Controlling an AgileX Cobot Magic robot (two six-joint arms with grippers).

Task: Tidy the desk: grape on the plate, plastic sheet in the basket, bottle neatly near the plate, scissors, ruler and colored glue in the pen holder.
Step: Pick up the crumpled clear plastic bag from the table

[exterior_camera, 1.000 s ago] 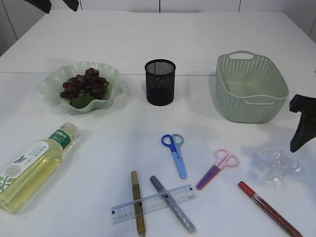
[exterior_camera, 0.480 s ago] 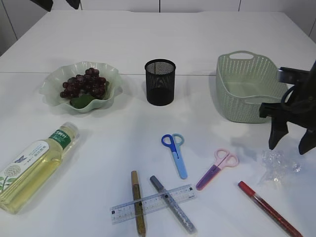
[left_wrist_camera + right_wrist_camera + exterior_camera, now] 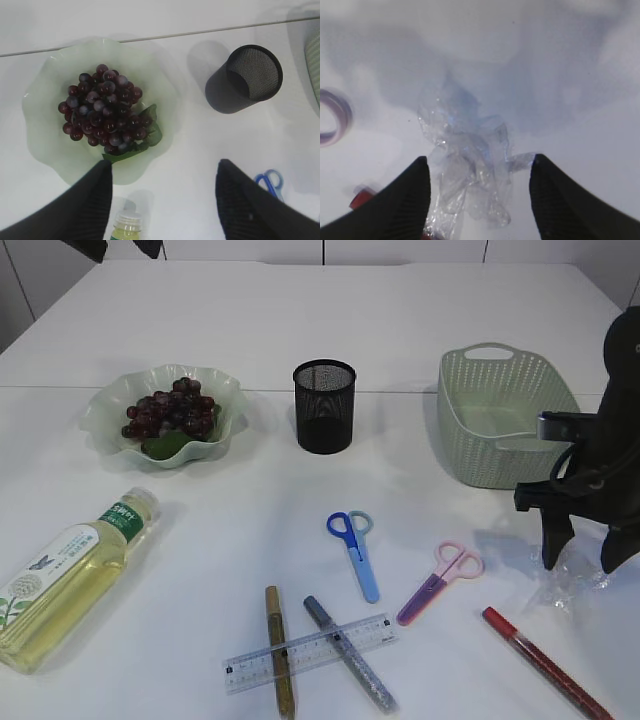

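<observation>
The crumpled clear plastic sheet lies on the table at the right, and my right gripper stands open over it. In the right wrist view the sheet sits between the two spread fingers. Grapes rest on the green plate. My left gripper hangs open high above the plate's near rim, holding nothing. The bottle lies on its side at the front left. Blue scissors, pink scissors, a ruler and three glue pens lie at the front.
The black mesh pen holder stands upright mid-table. The green basket is just behind the right arm. A red glue pen lies close in front of the plastic sheet. Gold and silver pens cross the ruler.
My right arm has come in from the right edge, leftward and down, until its open fingers stand over the plastic sheet. The left side has not visibly moved.
</observation>
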